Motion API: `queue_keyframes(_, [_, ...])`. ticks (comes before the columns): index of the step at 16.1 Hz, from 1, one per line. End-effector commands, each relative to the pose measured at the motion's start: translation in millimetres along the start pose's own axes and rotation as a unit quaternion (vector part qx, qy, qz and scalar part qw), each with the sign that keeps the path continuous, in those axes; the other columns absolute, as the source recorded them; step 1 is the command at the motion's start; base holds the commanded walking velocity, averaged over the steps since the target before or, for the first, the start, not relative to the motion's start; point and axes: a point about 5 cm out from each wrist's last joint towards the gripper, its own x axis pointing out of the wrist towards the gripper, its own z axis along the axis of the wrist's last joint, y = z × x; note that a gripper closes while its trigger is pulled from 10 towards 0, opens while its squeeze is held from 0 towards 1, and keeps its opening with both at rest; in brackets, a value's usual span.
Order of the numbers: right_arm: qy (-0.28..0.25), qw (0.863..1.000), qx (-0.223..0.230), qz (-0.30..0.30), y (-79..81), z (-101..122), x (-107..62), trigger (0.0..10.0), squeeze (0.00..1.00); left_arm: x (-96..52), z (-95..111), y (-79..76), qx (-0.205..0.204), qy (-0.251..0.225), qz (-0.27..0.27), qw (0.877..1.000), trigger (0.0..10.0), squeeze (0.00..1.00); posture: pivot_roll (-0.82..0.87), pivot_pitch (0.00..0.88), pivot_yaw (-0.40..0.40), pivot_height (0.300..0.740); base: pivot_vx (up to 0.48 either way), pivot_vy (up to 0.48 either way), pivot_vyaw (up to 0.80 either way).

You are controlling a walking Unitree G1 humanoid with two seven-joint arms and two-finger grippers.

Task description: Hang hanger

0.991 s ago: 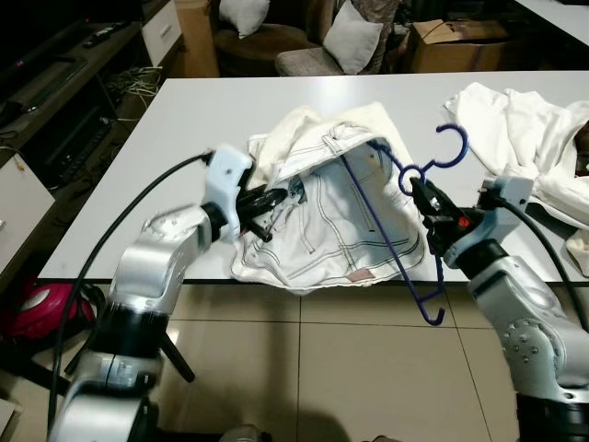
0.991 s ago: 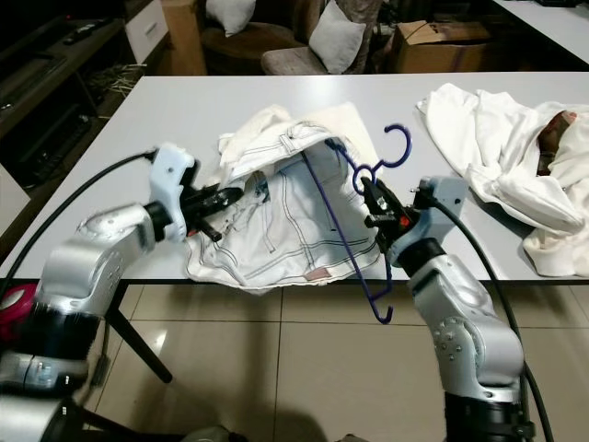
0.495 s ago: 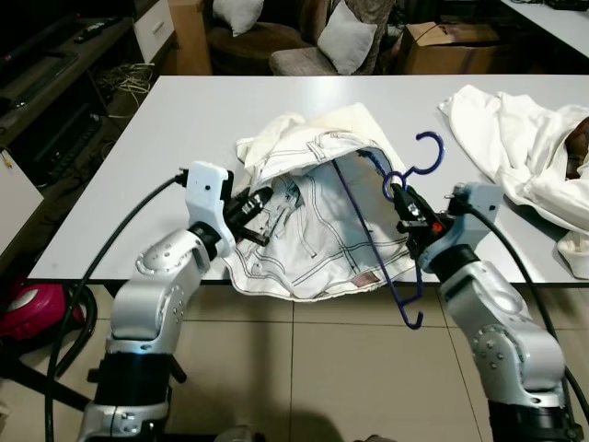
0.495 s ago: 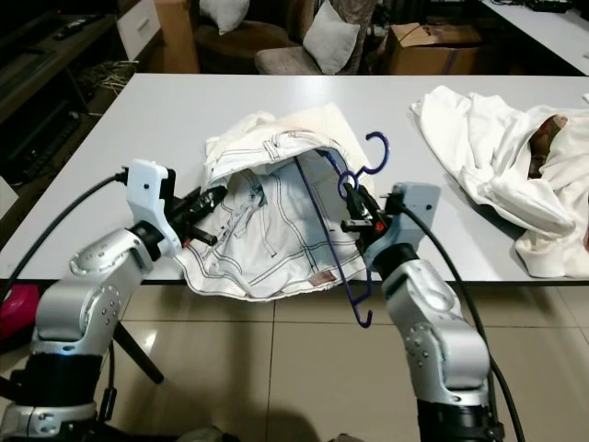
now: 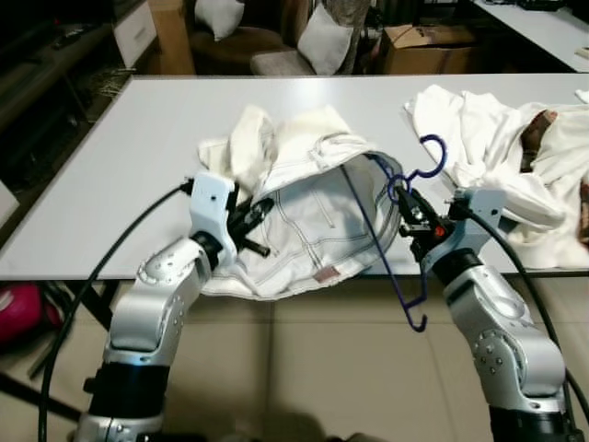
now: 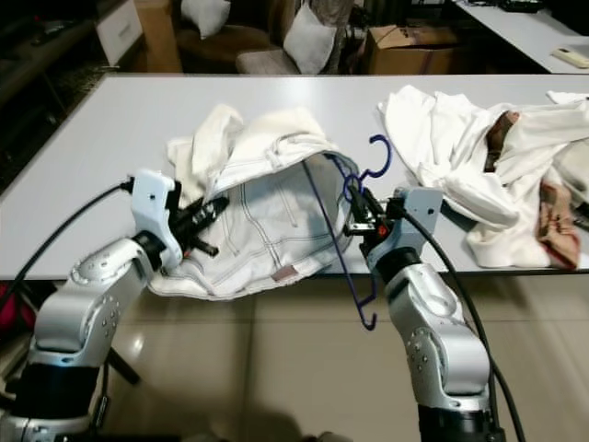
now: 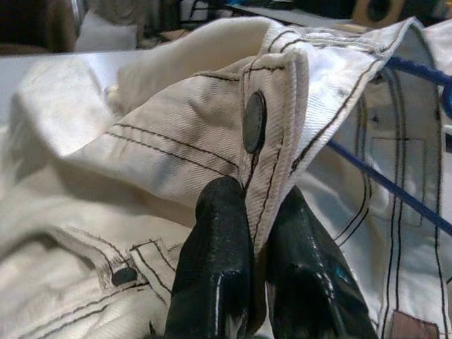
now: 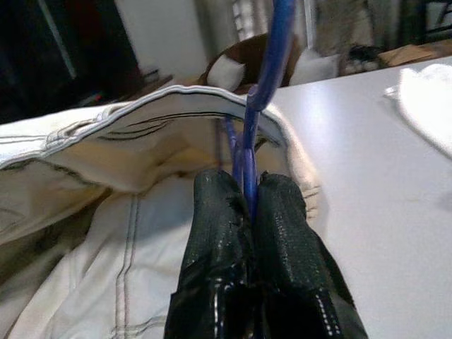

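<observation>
From the head camera, your right gripper [image 5: 411,214] pinches the blue hanger [image 5: 386,221] at the white table's [image 5: 138,147] near edge, one end inside the cream trousers [image 5: 308,207]. In the left wrist view, your left gripper [image 7: 258,233] clamps the trousers' buttoned waistband.
</observation>
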Motion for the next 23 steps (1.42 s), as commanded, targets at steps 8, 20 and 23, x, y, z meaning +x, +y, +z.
queue_keyframes(8, [0.003,1.0,-0.011,0.026,5.5,0.2,-4.0,10.0,0.0,-6.8,1.5,4.7,0.009,0.007,0.007,1.0,10.0,0.0,-0.05,0.0,0.042,0.74,0.0,-0.434,0.0])
queue_keyframes(20, [0.045,0.992,-0.029,0.115,16.5,-5.7,-8.5,10.0,0.0,-23.6,-4.0,-2.5,0.023,0.063,-0.071,0.995,0.0,0.0,-0.04,0.0,0.042,0.74,0.0,0.0,0.16])
queue_keyframes(23, [0.041,0.991,-0.028,0.122,15.8,-3.5,-11.1,10.0,0.0,-24.1,-6.5,-6.4,0.018,0.067,-0.073,0.995,0.0,0.0,-0.04,0.0,0.036,0.74,0.0,0.0,0.8])
